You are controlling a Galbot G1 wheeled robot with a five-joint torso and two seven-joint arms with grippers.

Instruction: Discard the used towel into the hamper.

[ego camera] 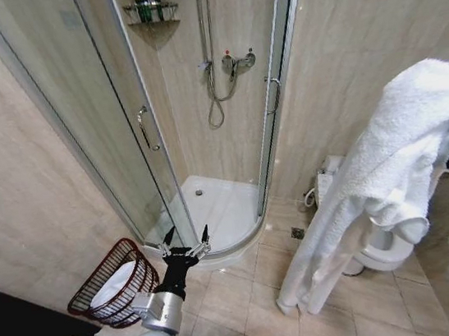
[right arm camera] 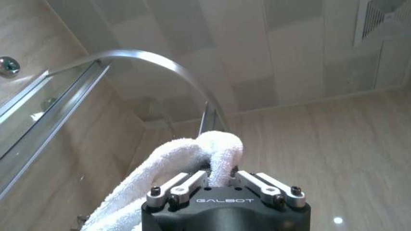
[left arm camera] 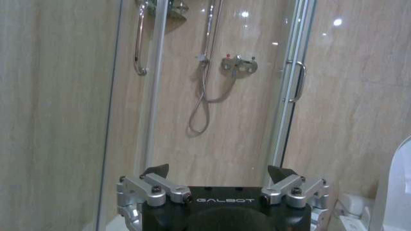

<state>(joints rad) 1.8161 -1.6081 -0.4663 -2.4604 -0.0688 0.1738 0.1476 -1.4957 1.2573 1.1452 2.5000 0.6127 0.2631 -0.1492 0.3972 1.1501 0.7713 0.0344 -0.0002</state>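
right gripper (right arm camera: 220,185) pinching the white towel (ego camera: 389,163), held high | left gripper (ego camera: 186,241) spread, idle | hamper (ego camera: 111,284) maybe already holds cloth | step: carrying | next: swing across, drop in

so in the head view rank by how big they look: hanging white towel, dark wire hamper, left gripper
1. Hanging white towel, though nearness to the camera inflates it.
2. Dark reddish-brown wire hamper.
3. Left gripper.
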